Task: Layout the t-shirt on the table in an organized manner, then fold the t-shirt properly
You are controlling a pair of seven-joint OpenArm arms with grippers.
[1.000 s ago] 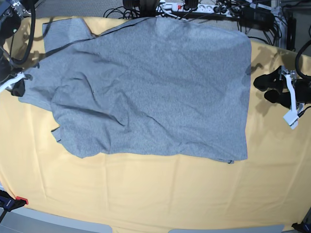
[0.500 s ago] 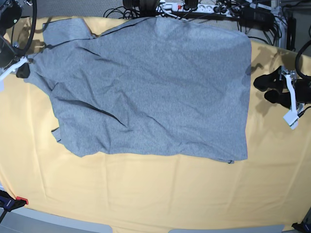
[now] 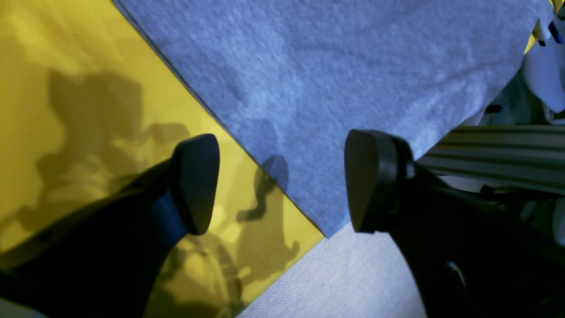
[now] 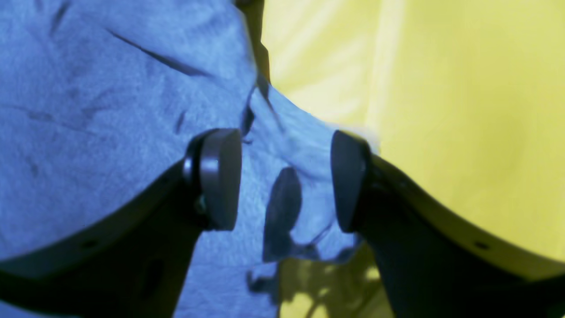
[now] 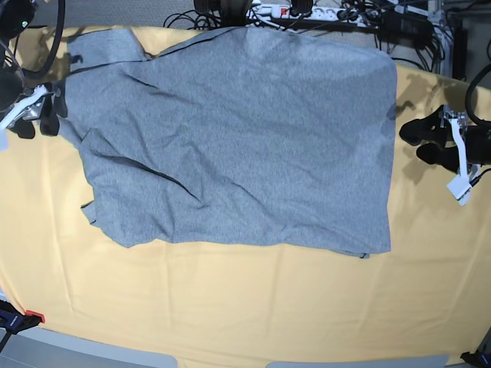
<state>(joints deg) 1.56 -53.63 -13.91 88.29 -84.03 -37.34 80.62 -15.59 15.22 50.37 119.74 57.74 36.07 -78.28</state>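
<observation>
Okay, I've got the t-shirt (image 5: pixel 238 138) spread over the far half of the table (image 5: pixel 245 307), lettering not showing, its hem side toward the right edge and a rumpled sleeve near the far left corner. My right gripper (image 4: pixel 284 179) is spread wide, hovering right over that sleeve at the table's left edge; nothing sits between the pads, the cloth lies loose under them. My left gripper (image 3: pixel 282 181) is spread too, off the shirt's right edge, straddling a hem corner that sits right at the table's far edge.

Risks from here, as I judge them: the left side is bunched, with a diagonal crease and a flap tucked under near the lower left. If I fold now, those wrinkles get locked in. Pulling the sleeve too hard could drag the whole body sideways. And that hem corner could slip over the edge if I nudge it.
</observation>
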